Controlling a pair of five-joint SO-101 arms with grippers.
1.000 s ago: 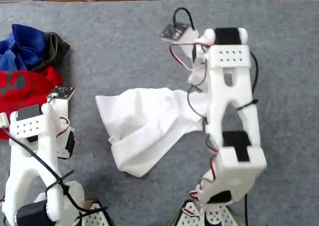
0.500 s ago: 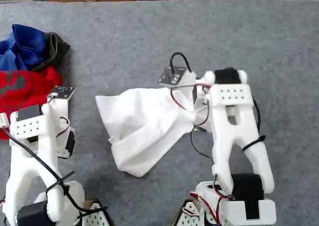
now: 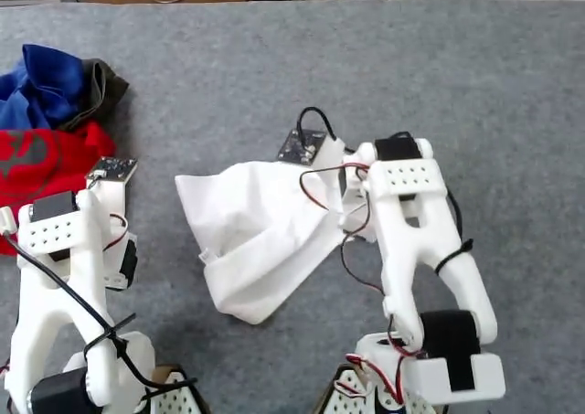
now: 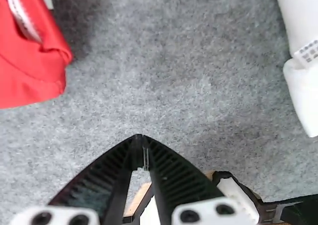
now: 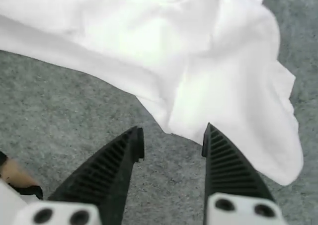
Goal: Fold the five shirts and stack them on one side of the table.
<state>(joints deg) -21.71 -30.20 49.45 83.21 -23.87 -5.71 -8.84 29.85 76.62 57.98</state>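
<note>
Grey felt covers the desk. A crumpled white shirt lies at its middle. The right tool hangs over that shirt's right edge, spread apart with nothing in it. The left tool is clenched on nothing above bare felt, between the white shirt and a red shirt at the left edge. Just far of the red one, a blue shirt and a dark shirt lie bunched together, touching.

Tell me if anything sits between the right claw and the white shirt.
Nothing visible does. The right claw is open right at the edge of the white shirt, with the shirt's edge under its tips.
</note>
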